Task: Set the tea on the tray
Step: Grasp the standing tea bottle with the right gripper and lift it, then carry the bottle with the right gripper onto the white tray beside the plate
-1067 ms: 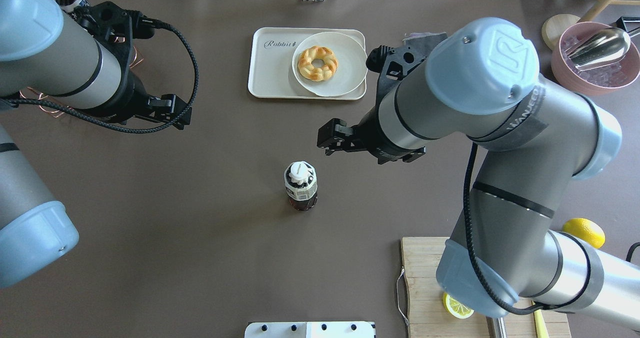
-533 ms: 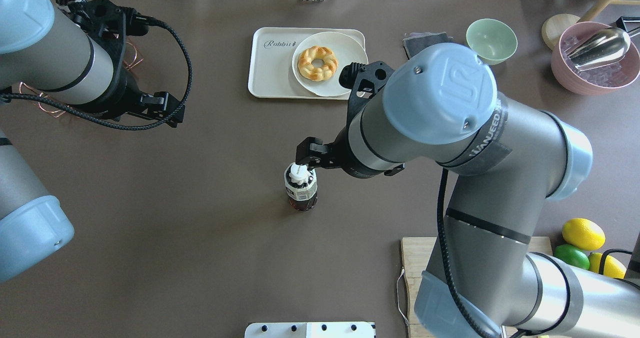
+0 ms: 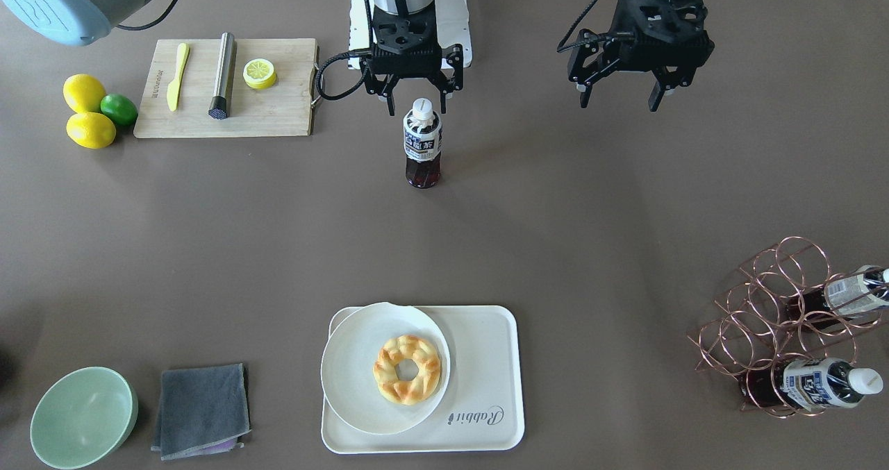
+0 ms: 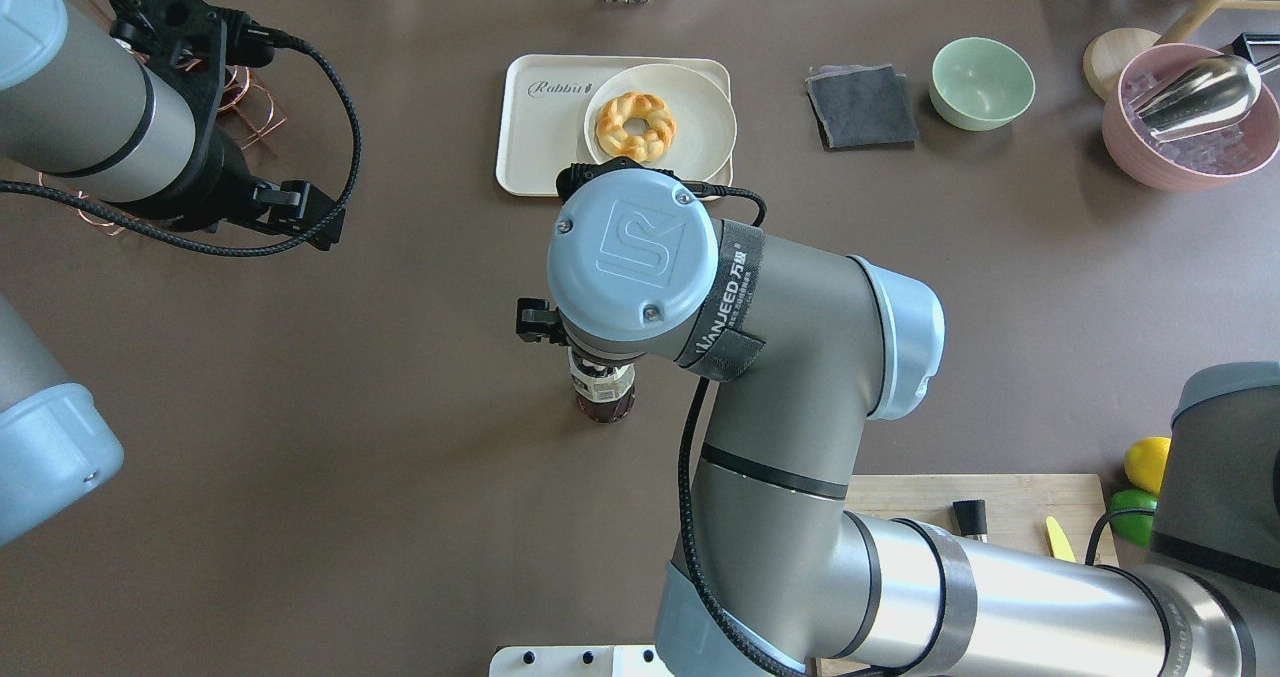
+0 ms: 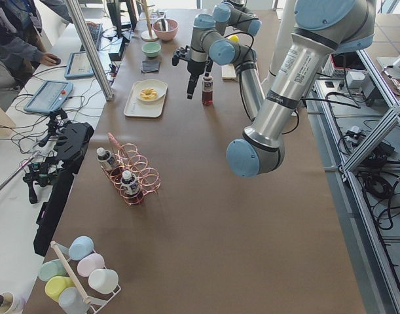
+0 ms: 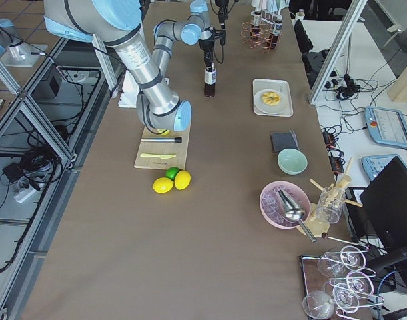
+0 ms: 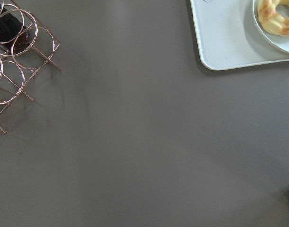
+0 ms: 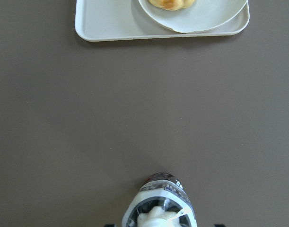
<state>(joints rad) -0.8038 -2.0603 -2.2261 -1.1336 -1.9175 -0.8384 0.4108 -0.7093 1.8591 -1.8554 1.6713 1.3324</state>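
Note:
A tea bottle [image 3: 422, 144] with a white cap stands upright mid-table; it also shows in the overhead view [image 4: 603, 399], half hidden under my right wrist, and in the right wrist view [image 8: 161, 208]. My right gripper [image 3: 415, 104] is open, its fingers on either side of the cap at cap height. The cream tray [image 3: 486, 359] with the "Rabbit" script lies farther out, apart from the bottle, and holds a round plate [image 3: 351, 373] with a doughnut [image 3: 408, 369]. My left gripper [image 3: 620, 100] is open and empty, off to the side.
A copper wire rack [image 3: 771, 303] holds two more tea bottles [image 3: 830, 383]. A cutting board [image 3: 278, 112] with a lemon slice, lemons and a lime [image 3: 117, 108], a green bowl [image 3: 83, 418], a grey cloth [image 3: 201, 400] and a pink bowl [image 4: 1190, 147] stand around the table.
My right arm has swung left and come over the tea bottle, and its open fingers now flank the cap. My left arm has drawn back a little to the left.

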